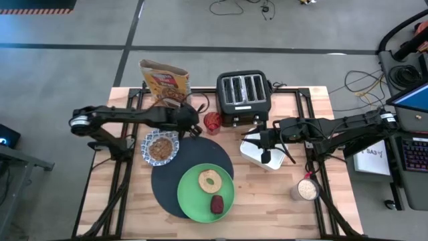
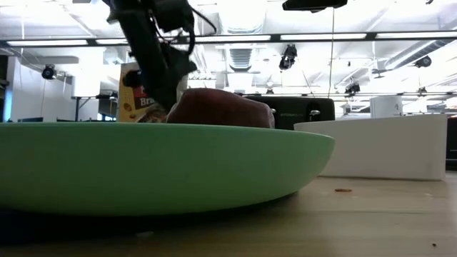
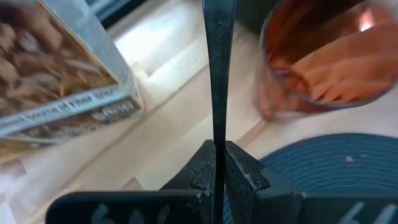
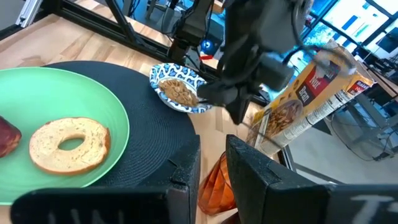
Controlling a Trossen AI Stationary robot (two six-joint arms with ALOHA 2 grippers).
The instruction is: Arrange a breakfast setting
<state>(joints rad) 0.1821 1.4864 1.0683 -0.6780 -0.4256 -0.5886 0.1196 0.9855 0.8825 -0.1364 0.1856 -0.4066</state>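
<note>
The left end effector [image 3: 219, 168] is closed tight on the spoon [image 3: 217, 74], a thin dark handle pinched edge-on between its two pads and running straight out ahead of it. In the high view this end effector [image 1: 192, 126] sits over the bench [image 1: 267, 214] towards its far edge, just beyond the rim of the mat [image 1: 164, 191], between the bowl [image 1: 161, 147] and the red cup [image 1: 212, 123]. The cereal box [image 1: 164, 82] stands behind it, near the far left corner.

The spoon is stiff, light and smooth, so it will not bend, but such a narrow handle could swivel in the pinch if it catches on anything. My guess is that a hold near the middle of the handle, flat faces against the pads, keeps it steadiest when it is laid down.

The bowl, already filled with cereal, sits at the mat's far left edge. It looks breakable and would spill if tipped. The plate [image 1: 194, 197] rests on the mat's near right part, carrying the bagel [image 1: 210, 180] and the dark-red lump [image 1: 218, 205].

The right end effector [image 1: 266, 158] waits over the white tray [image 1: 251, 152], on the right side in front of the toaster [image 1: 243, 94]. Its fingers [image 4: 186, 168] stand slightly apart with nothing between them.
</note>
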